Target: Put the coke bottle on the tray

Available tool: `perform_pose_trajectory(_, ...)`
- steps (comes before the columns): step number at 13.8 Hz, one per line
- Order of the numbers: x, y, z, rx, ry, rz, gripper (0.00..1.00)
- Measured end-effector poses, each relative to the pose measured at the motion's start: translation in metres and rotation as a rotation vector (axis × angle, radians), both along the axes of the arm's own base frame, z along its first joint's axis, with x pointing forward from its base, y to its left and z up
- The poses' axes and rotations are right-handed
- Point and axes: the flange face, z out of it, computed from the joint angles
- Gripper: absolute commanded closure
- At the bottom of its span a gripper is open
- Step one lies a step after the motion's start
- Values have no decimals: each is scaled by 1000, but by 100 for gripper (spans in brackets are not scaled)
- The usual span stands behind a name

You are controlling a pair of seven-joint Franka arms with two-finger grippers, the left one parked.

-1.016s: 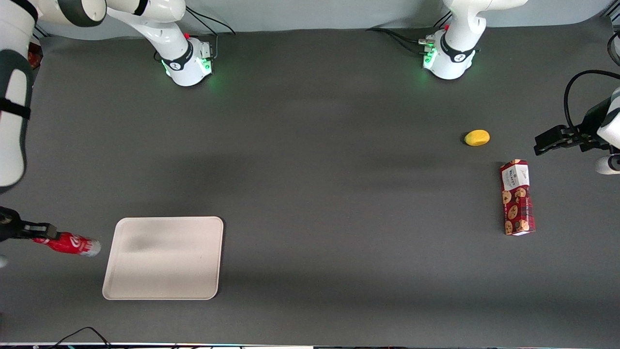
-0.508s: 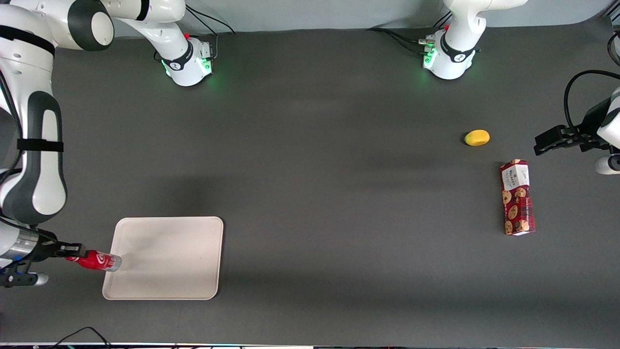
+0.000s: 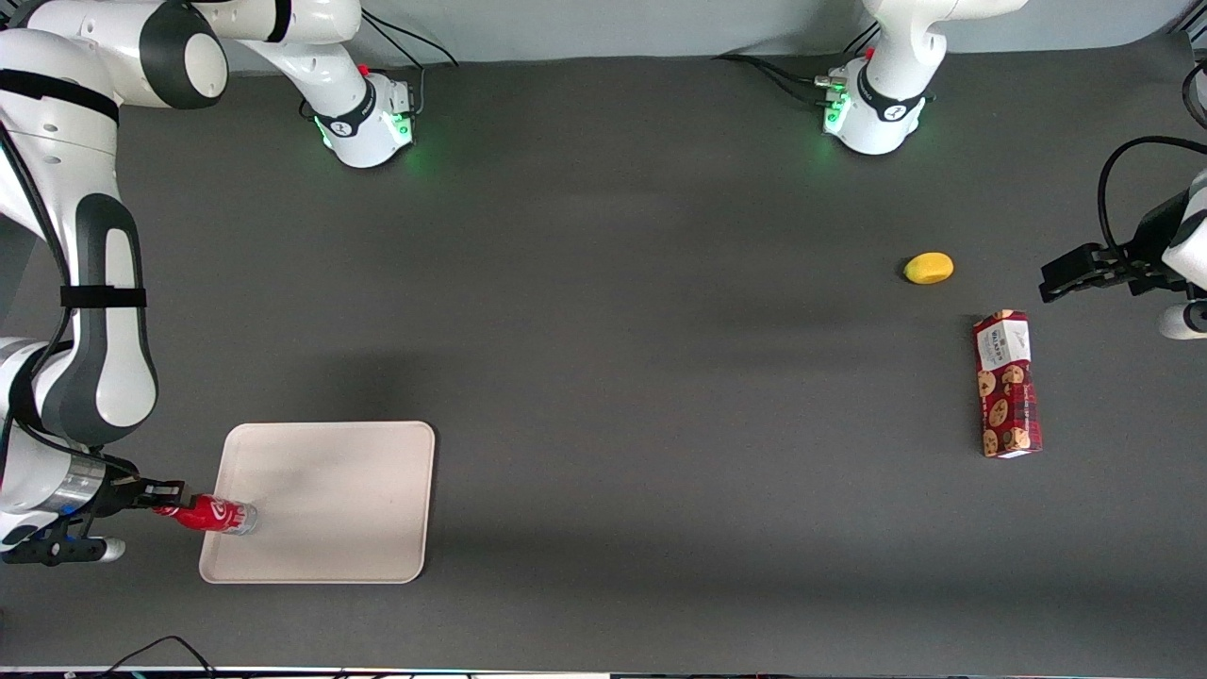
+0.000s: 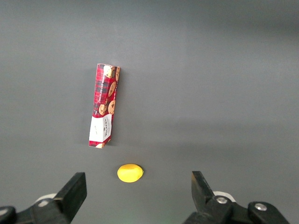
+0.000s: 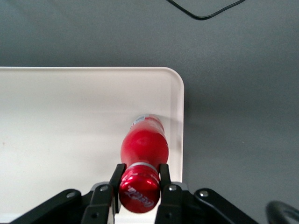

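Observation:
The slim red coke bottle [image 3: 209, 514] hangs tilted over the rim of the beige tray [image 3: 339, 490] at the tray's edge nearest the working arm's end of the table. My gripper [image 3: 170, 493] is shut on the bottle just under its red cap. In the right wrist view the cap [image 5: 138, 192] sits between my gripper [image 5: 139, 175] fingers, and the bottle's body [image 5: 144, 144] points down at the tray [image 5: 65, 121] close to a rounded corner. I cannot tell whether the silvery base touches the tray.
A red cookie box [image 3: 1007, 385] and a yellow lemon-like fruit [image 3: 929, 268] lie toward the parked arm's end of the table. A black cable [image 5: 205, 10] lies on the dark mat near the tray's corner.
My gripper has carried the bottle sideways from beside the tray to over its rim, moving mostly down toward the table, and the arm has swung in with it.

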Motion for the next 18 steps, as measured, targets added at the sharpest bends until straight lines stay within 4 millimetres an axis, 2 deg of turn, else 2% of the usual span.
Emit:
perform_pose_trajectory(1, 0, 0, -1, 0, 2, 0, 44)
perform_pose_trajectory(2, -1, 0, -2, 1, 4, 0, 0)
perform_pose_trajectory(6, 2, 10, 2, -7, -10, 19, 0)
perform_pose_trajectory(8, 5, 22, 17, -13, -36, 37, 0)
perform_pose_trajectory(10, 2, 29, 51, -17, -74, 45, 0)
perform_pose_trajectory(12, -12, 30, 96, -17, -107, 44, 0)
perform_pose_trajectory(16, -65, 47, 188, 9, -49, 34, 0)
perform_pose_trajectory(18, -94, 55, 226, 21, -18, 23, 0)
